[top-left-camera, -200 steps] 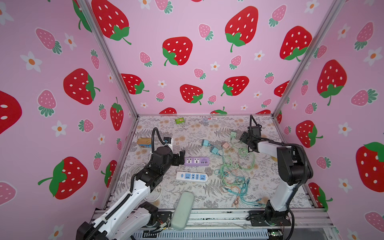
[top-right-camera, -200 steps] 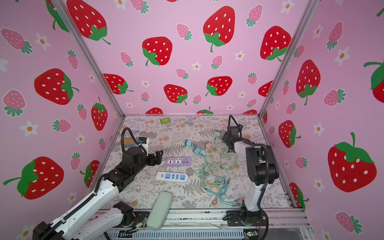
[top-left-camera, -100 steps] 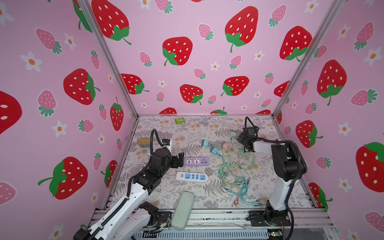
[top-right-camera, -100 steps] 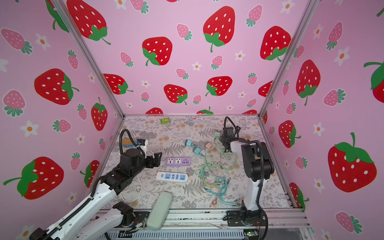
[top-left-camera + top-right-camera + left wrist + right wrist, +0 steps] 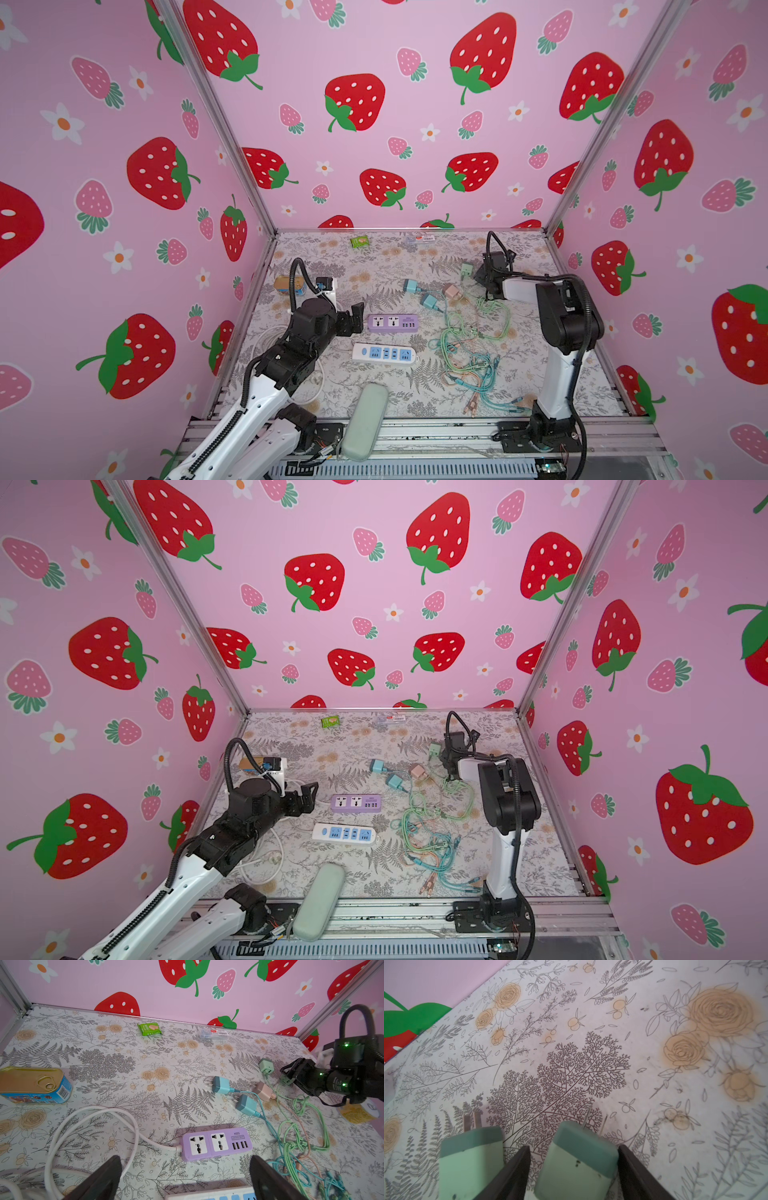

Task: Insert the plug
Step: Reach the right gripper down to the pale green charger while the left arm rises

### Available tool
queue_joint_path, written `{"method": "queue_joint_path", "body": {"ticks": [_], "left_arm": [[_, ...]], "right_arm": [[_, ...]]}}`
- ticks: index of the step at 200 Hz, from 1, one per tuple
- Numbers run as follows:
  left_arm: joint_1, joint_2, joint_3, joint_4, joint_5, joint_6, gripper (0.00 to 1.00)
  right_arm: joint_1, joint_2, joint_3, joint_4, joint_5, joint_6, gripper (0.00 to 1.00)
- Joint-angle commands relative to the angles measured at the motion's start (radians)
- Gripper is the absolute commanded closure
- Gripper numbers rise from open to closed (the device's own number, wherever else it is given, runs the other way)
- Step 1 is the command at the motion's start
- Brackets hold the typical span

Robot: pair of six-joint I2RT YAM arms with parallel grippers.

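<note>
Left of the desk's (image 5: 365,270) middle, toward 9 o'clock, my left fingers (image 5: 104,1180) stand released, spread wide and gripping nothing. The purple power strip (image 5: 392,323) lies at their 3 o'clock, just beside them but apart. The white power strip (image 5: 197,1193) is cut off at the edge of the left wrist view.

Out toward the desk's 2 o'clock, my right fingers (image 5: 512,1172) straddle the green plug (image 5: 577,1157), its prongs pointing away from the wrist. One finger sits against its side. A sliver of desk shows between the plug and the other finger, so they are not clenched on it. A second green plug (image 5: 471,1157) lies just outside that finger.

In both top views the straddled plug is hidden under the fingers, and I cannot follow its cable into the tangle of cables (image 5: 469,345).
</note>
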Motion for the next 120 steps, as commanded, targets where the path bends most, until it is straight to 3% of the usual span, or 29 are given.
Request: {"method": "queue_joint_path", "body": {"ticks": [1, 36, 62, 96, 120], "left_arm": [[-0.004, 0.007, 0.051, -0.023, -0.018, -0.011, 0.02], [-0.004, 0.022, 0.05, -0.016, -0.012, -0.017, 0.02], [-0.004, 0.034, 0.054, -0.01, -0.004, -0.02, 0.02], [-0.004, 0.053, 0.058, -0.005, 0.01, -0.026, 0.02], [-0.004, 0.072, 0.066, -0.004, 0.024, -0.028, 0.02]], "right_arm": [[0.004, 0.037, 0.011, -0.046, -0.002, 0.0, 0.38], [0.003, 0.032, 0.022, -0.062, 0.001, -0.057, 0.47], [0.003, 0.026, 0.044, -0.084, 0.002, -0.12, 0.48], [0.003, -0.007, 0.052, -0.092, -0.021, -0.223, 0.6], [0.003, -0.037, 0.046, -0.098, -0.037, -0.281, 0.62]]}}
